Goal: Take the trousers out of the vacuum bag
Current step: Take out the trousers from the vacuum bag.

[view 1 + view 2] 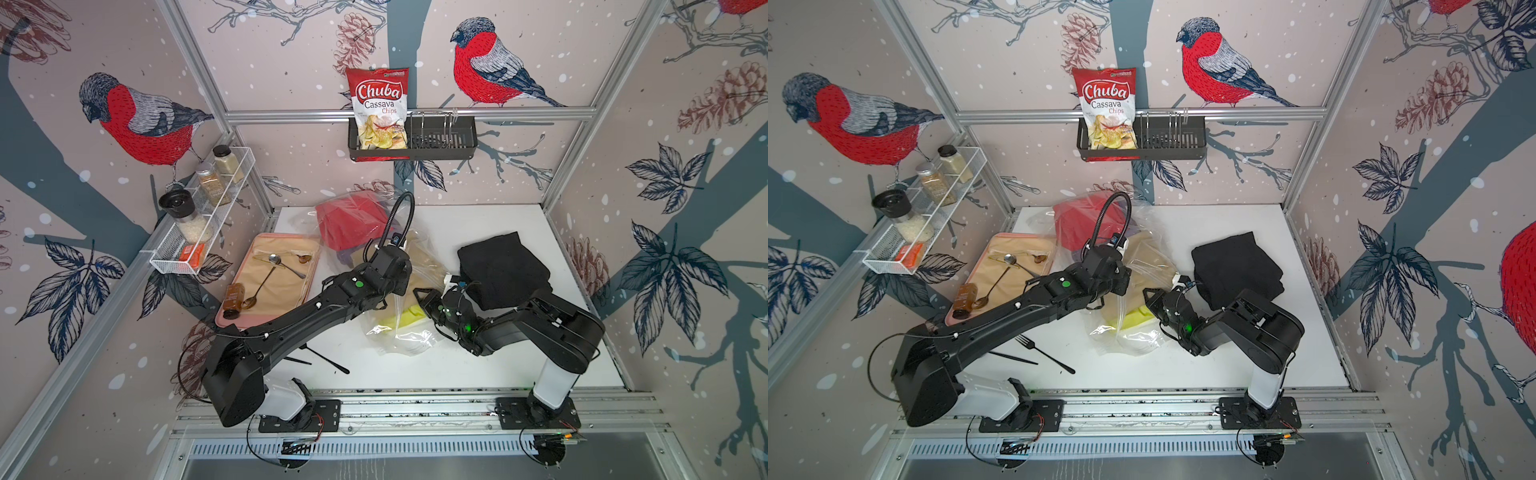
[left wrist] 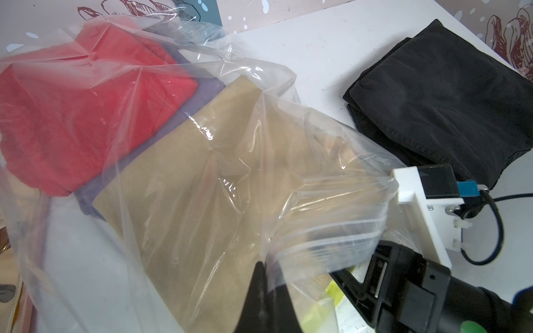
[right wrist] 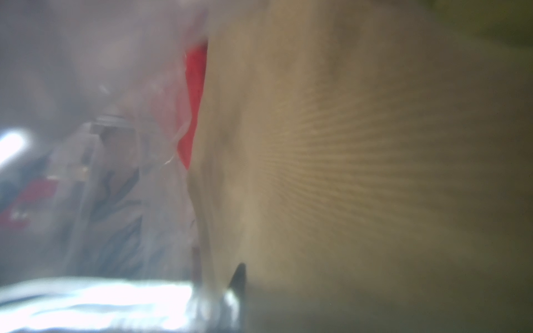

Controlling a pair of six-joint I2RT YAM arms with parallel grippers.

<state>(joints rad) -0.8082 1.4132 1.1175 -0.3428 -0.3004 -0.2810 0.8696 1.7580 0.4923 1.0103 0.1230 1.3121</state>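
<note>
The clear vacuum bag [image 1: 399, 345] lies crumpled across the middle of the white table. Inside it are red trousers [image 1: 353, 222] at the back, a sliver of purple trousers [image 2: 207, 86], mustard-brown trousers [image 2: 202, 178] and yellow-green trousers [image 1: 399, 320] near the mouth. Black trousers [image 1: 503, 270] lie folded on the table outside the bag, to the right. My left gripper [image 2: 269, 288] is shut on the bag's ribbed zip edge and holds it up. My right gripper [image 1: 422, 295] reaches into the mouth. Its wrist view is blurred: the mustard cloth [image 3: 346, 158] fills it, its edge against one dark fingertip [image 3: 240, 274].
A pink tray [image 1: 282, 235] lined with beige cloth holds spoons and a brown bottle, left of the bag. A black fork [image 1: 328, 361] lies near the front. A white wire rack [image 1: 199, 232] of jars hangs left. A black wall basket [image 1: 440, 141] holds a chips packet [image 1: 378, 104].
</note>
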